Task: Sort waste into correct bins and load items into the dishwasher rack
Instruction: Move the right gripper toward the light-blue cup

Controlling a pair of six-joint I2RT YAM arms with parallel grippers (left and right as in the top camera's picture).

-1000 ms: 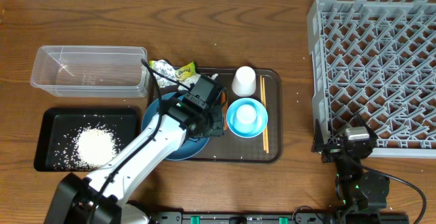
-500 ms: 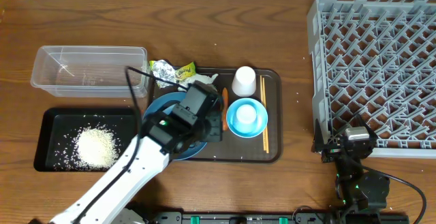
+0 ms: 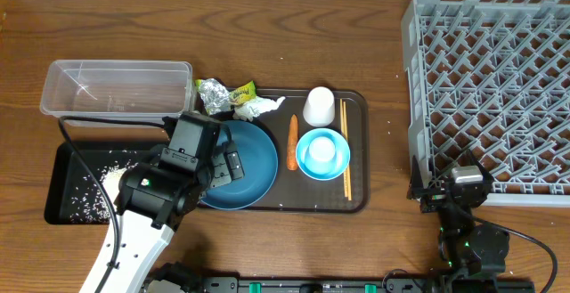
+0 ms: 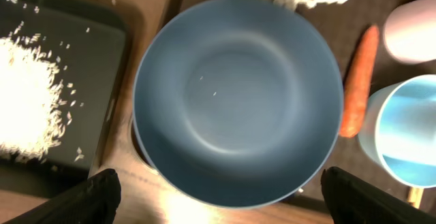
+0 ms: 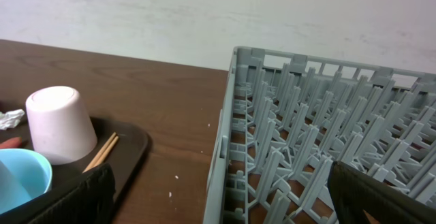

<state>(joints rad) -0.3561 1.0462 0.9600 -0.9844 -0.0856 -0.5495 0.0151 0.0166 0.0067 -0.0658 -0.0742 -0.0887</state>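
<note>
No wording can be read anywhere. The crumpled wrapper (image 3: 223,92), a little beyond the left pincer (image 3: 228,165), carries print too small to make out.

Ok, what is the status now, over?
Left gripper open above dark-blue bowl; right gripper open beside rack. Rice in black tray. Carrot, tissue, wrapper not sorted.

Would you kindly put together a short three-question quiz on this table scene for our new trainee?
1. True or false: the rice lies in the clear tub.
2. What lies between the dark-blue bowl and the light-blue bowl? A) carrot B) tissue C) chopsticks
3. Short answer: which way up does the white cup stand?
Key: 1 false, it lies in the black tray; 2 A, the carrot; 3 upside down.
</note>
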